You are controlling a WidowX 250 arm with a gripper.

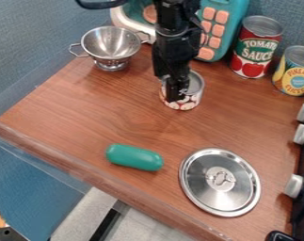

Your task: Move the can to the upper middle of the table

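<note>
Hanging down over the table [116, 117], the gripper [175, 97] is at the open-looking top of the mushroom-patterned can [189, 102], which stands upright in the table's upper middle, though I cannot tell whether the jaws are spread, pressed together or pinching it. Close behind, a teal toy microwave [238, 16] bounds that spot, with a metal colander [110, 44] to the left and a red can [255, 49] and a yellow can [295, 73] to the right. Nearer the front lie a green capsule-shaped object [134, 157] and a round metal lid [204, 190], with silver knobs [295, 186] along the right side.
</note>
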